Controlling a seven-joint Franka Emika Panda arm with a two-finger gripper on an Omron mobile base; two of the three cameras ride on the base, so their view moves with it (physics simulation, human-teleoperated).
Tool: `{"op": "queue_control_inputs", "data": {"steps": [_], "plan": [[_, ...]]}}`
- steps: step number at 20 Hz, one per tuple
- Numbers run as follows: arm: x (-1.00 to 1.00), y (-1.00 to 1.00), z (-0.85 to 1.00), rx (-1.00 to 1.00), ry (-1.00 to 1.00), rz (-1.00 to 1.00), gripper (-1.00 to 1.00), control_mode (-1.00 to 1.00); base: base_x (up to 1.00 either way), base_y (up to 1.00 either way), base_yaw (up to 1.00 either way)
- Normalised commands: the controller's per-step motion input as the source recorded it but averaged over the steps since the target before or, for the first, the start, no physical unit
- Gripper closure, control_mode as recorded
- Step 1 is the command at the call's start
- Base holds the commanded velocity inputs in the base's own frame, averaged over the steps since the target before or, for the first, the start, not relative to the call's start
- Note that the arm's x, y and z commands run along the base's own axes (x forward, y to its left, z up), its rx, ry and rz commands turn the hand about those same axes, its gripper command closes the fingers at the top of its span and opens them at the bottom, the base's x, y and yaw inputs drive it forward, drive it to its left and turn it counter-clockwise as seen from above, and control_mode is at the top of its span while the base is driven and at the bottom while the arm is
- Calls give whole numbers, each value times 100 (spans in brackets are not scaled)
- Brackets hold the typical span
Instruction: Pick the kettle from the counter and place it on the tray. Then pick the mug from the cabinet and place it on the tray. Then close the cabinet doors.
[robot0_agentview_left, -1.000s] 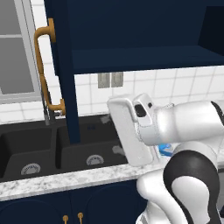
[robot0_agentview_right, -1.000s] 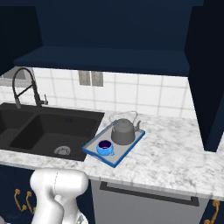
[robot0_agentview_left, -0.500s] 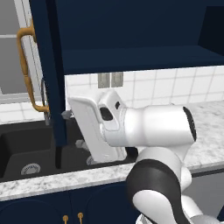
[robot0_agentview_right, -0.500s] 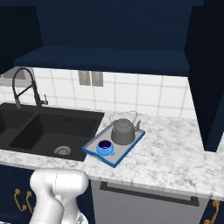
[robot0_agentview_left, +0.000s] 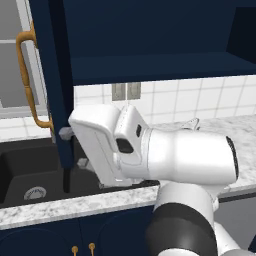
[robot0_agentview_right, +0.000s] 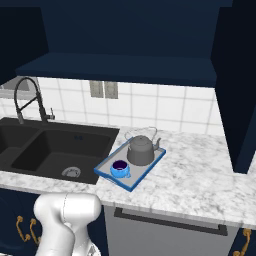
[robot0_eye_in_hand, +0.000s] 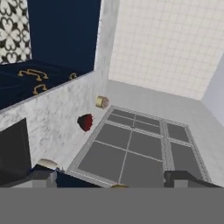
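The grey kettle (robot0_agentview_right: 140, 149) and the small blue mug (robot0_agentview_right: 119, 169) stand together on the blue-rimmed tray (robot0_agentview_right: 150, 170), on the marble counter (robot0_agentview_right: 200, 185) right of the black sink. Above them the navy cabinet (robot0_agentview_right: 120, 67) is open and its shelf is bare. Its left door (robot0_agentview_left: 52, 90), with a brass bar handle (robot0_agentview_left: 27, 80), stands out toward me; the right door (robot0_agentview_right: 240, 100) is open too. My white arm (robot0_agentview_left: 165, 155) reaches left, its hand close to that left door's edge. In the hand view my gripper (robot0_eye_in_hand: 113, 178) is open with nothing between the fingertips.
A black double sink (robot0_agentview_right: 55, 147) with a tall spring faucet (robot0_agentview_right: 30, 97) lies left of the tray. Low navy cabinets with curved brass handles (robot0_agentview_left: 82, 247) run under the counter. The rolled hand view looks at a grey-paned window (robot0_eye_in_hand: 131, 148) and pale wall.
My arm has swung from the right side leftward to the left door's edge. That door's handle now sits further left in the left base view. Kettle, mug and tray have not moved.
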Motion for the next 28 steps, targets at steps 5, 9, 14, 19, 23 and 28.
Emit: {"op": "queue_control_inputs", "data": {"steps": [5, 9, 14, 19, 23, 28], "plan": [[-11, 49, 21, 0, 0, -1, -100, -100, 0, 0, 0], [14, 68, 17, 5, 5, -8, -100, -100, 0, 0, 0], [62, 44, -8, 6, 11, -16, -100, -100, 0, 0, 0], [64, -2, -27, 0, 23, -24, -100, -100, 0, 0, 0], [59, -15, -11, 0, 12, -14, -100, -100, 0, 0, 0], [42, -50, -1, 0, 5, -11, -100, -100, 0, 0, 0]]}}
